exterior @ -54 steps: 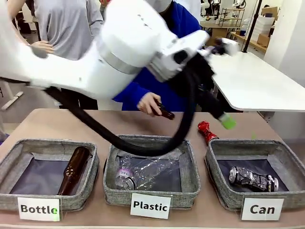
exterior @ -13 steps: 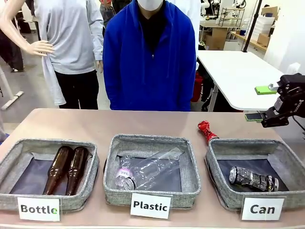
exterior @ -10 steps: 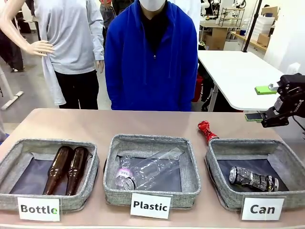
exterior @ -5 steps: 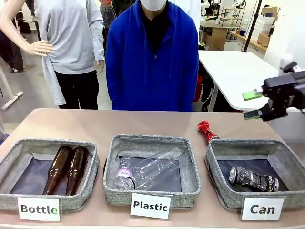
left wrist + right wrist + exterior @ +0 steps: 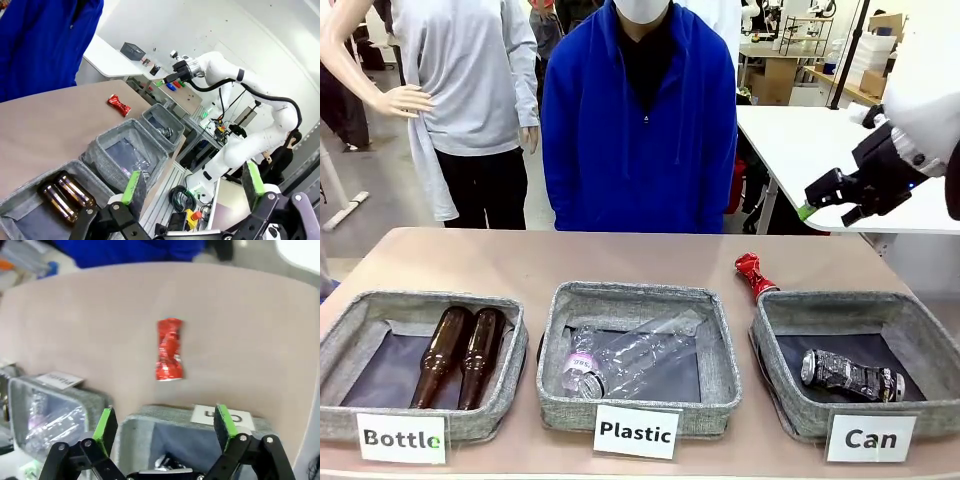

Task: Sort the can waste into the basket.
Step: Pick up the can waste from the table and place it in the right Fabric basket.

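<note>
A crushed red can (image 5: 754,275) is seen lying on the desk (image 5: 570,262), just behind the far left corner of the grey basket (image 5: 780,400) carded "Can", at 4 o'clock in the front view. A second can, silver-grey with dark print (image 5: 851,375), is already lodged inside that basket on its dark liner, so the sorting is judged half done.

The right gripper (image 5: 829,197) is held high at 3 o'clock, above and behind the basket, its jaws spread wide and nothing between them. It is pointed down toward the desk; in its own wrist view the red can (image 5: 169,355) is framed between the green pads (image 5: 105,423), well apart from them, with the basket's rim (image 5: 165,415) below. The pose is read as a line-up for a descent onto the can, the jaws kept wide because the crumpled metal is uneven.

The left gripper (image 5: 192,185) is parked away from the work, jaws fully apart and empty, presumably so that the other arm's path is left free. Brown bottles (image 5: 460,355) and a clear plastic bottle (image 5: 630,360) are kept in their own labelled baskets. A person in a blue top (image 5: 640,120) is stood at 12 o'clock, clear of the desk.
</note>
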{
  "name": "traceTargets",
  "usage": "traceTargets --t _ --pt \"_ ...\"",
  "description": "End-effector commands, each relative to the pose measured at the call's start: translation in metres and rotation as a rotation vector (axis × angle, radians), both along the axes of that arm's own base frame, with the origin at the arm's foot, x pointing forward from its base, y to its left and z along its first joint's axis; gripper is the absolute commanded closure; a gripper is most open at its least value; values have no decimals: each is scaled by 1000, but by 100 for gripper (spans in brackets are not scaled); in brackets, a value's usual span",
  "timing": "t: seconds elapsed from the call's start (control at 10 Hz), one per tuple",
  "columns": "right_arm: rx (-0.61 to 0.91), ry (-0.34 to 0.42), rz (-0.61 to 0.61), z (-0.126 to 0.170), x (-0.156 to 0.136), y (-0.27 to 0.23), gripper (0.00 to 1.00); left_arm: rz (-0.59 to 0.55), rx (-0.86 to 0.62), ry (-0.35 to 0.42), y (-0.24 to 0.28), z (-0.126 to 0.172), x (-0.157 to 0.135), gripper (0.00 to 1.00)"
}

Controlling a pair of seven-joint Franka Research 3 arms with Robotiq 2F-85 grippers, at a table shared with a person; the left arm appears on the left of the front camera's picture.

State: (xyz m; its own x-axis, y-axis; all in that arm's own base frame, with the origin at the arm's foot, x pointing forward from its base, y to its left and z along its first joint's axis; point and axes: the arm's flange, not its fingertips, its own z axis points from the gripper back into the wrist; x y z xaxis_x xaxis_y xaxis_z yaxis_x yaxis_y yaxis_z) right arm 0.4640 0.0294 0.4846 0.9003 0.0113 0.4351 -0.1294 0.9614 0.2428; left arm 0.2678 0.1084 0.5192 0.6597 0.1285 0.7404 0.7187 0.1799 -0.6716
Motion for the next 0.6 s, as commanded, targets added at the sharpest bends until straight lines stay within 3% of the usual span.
traceTargets --t 0.0,0.2,0.3,0.5 --pt "78 -23 52 6 -6 -1 0 1 -19 -5 -1 5 -1 0" --pt "-2 5 2 0 0 0 0 1 -19 -5 -1 5 -1 0" --pt "-74 88 47 0 3 -1 0 1 -19 -5 -1 5 -1 0" --pt "-206 130 47 -4 34 26 0 1 -19 -5 -1 5 -1 0"
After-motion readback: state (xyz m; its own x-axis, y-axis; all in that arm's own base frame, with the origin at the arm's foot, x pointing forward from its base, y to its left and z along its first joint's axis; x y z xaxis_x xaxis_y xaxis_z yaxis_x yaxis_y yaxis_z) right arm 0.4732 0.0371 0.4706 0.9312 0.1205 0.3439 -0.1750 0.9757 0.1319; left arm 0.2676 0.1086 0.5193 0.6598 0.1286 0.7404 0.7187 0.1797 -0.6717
